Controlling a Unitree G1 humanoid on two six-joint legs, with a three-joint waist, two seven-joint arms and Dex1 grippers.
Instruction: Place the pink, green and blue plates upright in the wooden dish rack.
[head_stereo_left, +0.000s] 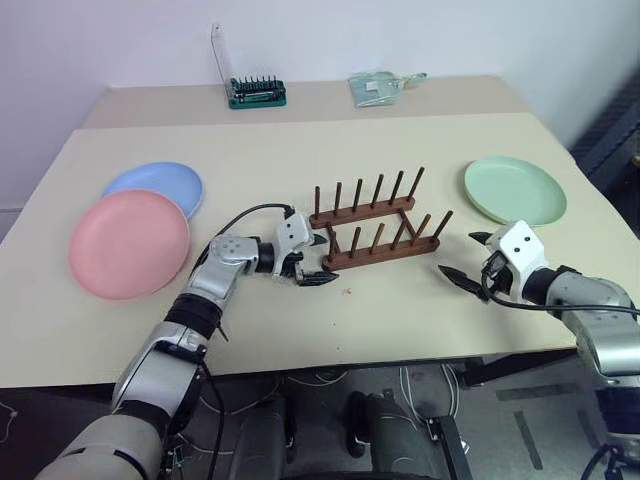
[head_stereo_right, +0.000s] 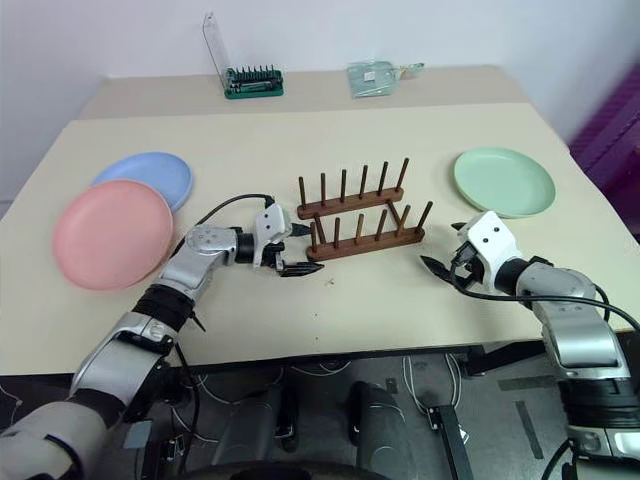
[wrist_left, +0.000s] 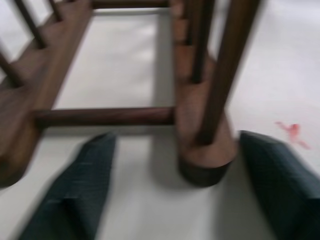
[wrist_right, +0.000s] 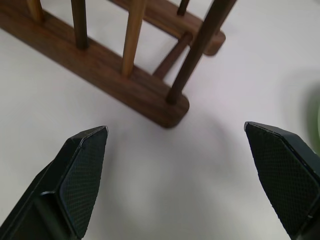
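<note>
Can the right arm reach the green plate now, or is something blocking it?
Probably yes: the green plate lies flat beside the open right end effector, with bare table between them.

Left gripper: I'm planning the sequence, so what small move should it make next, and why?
Probably draw the left gripper back from the wooden dish rack toward the pink plate: its fingers stand open around the rack's near rail end, and all three plates lie flat on the table.

Both claws wide open — L claw (head_stereo_left: 312, 262) & R claw (head_stereo_left: 468, 258).

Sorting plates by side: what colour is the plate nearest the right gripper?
Green plate, clearest in the left eye view.
</note>
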